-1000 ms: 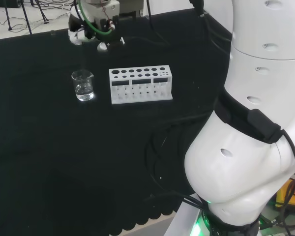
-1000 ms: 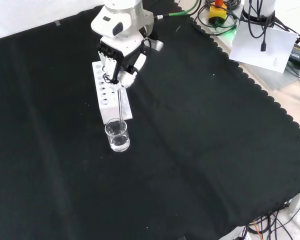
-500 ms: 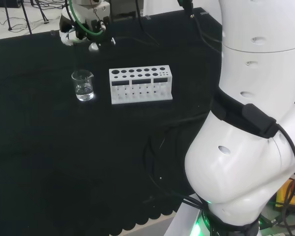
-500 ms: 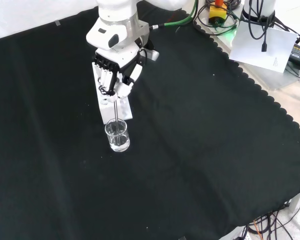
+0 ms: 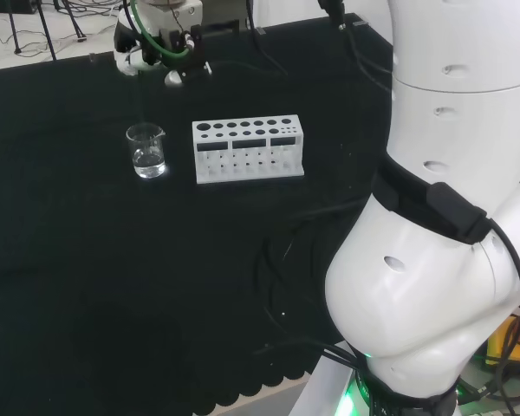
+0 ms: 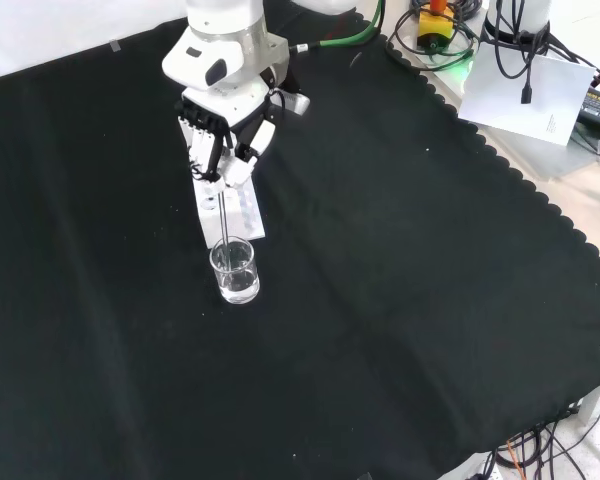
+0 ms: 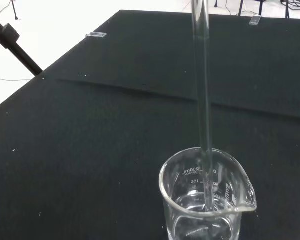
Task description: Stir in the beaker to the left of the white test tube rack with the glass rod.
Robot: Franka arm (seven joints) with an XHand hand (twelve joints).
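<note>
A clear glass beaker (image 6: 235, 271) with a little clear liquid stands on the black cloth, just in front of the white test tube rack (image 6: 238, 211) in the front view. In the head view the beaker (image 5: 146, 151) is left of the rack (image 5: 248, 148). The hand (image 6: 220, 137) hovers above the beaker, its fingers curled round the top of a glass rod (image 6: 222, 213). The rod (image 7: 204, 100) hangs nearly upright and its lower end dips inside the beaker (image 7: 207, 200), into the liquid. In the head view the hand (image 5: 163, 54) is above and behind the beaker.
The arm's big white links (image 5: 433, 199) stand at the right of the head view. Cables, a paper sheet (image 6: 528, 90) and other gear lie beyond the cloth's scalloped edge at the front view's top right.
The hand has shifted a little with the rod, up and to the left in the front view. The rod's lower end has stayed in the beaker, which has not moved.
</note>
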